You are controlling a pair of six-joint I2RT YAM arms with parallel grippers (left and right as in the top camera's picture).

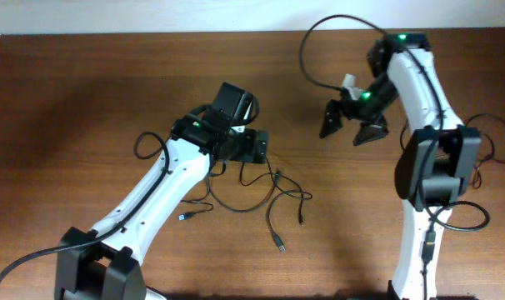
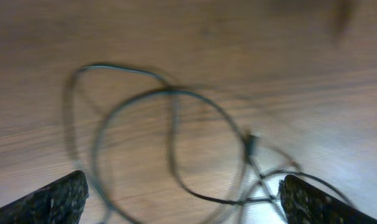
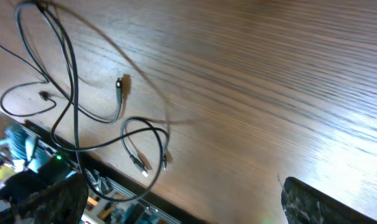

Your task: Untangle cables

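We see the brown wooden desk (image 1: 69, 92) bare at its left and far edges. The left arm reaches diagonally to mid-desk, its left tool (image 1: 251, 147) pointing down, spread wide and empty. The thin black cables (image 1: 269, 196) lie in loose loops beneath and just right of it. The right tool (image 1: 351, 127) hovers spread and empty, well apart from them.

Brown wooden worktop (image 1: 86, 100) with fine lengthwise grain (glare near one edge); a pale strip (image 1: 152, 15) borders its far edge.
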